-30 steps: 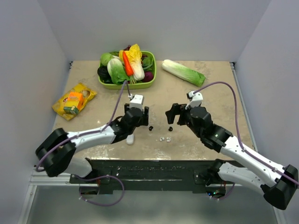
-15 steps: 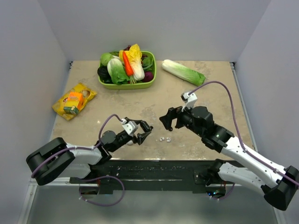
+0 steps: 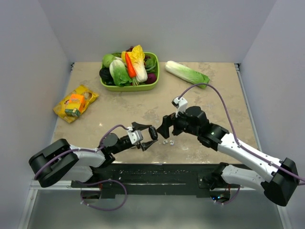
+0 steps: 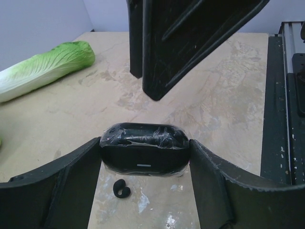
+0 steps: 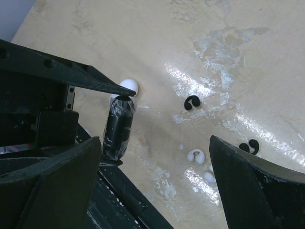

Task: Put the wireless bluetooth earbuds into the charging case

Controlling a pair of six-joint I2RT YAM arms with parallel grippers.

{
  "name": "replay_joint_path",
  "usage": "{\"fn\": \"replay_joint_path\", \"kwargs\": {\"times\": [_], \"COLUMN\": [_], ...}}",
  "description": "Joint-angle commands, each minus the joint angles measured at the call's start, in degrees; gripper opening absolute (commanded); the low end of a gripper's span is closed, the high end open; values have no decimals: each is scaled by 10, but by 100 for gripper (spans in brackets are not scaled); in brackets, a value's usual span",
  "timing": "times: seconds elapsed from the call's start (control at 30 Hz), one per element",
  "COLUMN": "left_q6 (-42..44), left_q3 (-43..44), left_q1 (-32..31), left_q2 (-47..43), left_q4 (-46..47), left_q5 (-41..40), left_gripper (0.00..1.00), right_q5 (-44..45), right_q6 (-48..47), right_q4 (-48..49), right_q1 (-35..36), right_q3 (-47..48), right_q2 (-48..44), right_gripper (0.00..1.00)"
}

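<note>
My left gripper [image 3: 149,136] is shut on a black oval case wrapped in clear film [image 4: 143,153], held well above the table; it also shows in the right wrist view [image 5: 119,128]. My right gripper [image 3: 164,130] is open and empty, hovering right next to it, its fingers [image 4: 190,43] above the black case. Two tiny white earbuds [image 3: 167,141] lie on the table below the right gripper, and in the right wrist view [image 5: 196,155]. A white rounded piece [image 5: 128,86], likely the white charging case, peeks out behind the black case; it is hidden in the top view.
Small black curled pieces lie on the table [image 5: 192,101] [image 5: 249,145] [image 4: 121,189]. A green basket of vegetables [image 3: 153,84] stands at the back, a napa cabbage [image 3: 187,73] at the back right, a yellow snack bag [image 3: 75,102] at the left. The black base rail [image 3: 152,171] runs along the near edge.
My right gripper has moved left and down, close to the left gripper. My left gripper has clearly moved and risen, now shut on the black case.
</note>
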Motion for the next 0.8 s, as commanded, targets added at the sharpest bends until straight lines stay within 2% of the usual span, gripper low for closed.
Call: {"fn": "replay_joint_path", "kwargs": {"times": [0.0, 0.2, 0.77], "left_q6": [29, 32, 36], "left_q3": [28, 31, 19], "left_q1": [-5, -12, -25], "left_q2": [-5, -5, -31], "left_q4": [96, 89, 70], "left_q5": [18, 14, -8], "left_gripper": [0, 0, 0], "right_q5": [-41, -36, 30], "right_q6": [7, 8, 24], "right_q4": [38, 42, 11], "right_q1": [7, 16, 15], "right_q3": [25, 31, 15], "right_q2": [27, 61, 29], "right_gripper": [98, 98, 98]}}
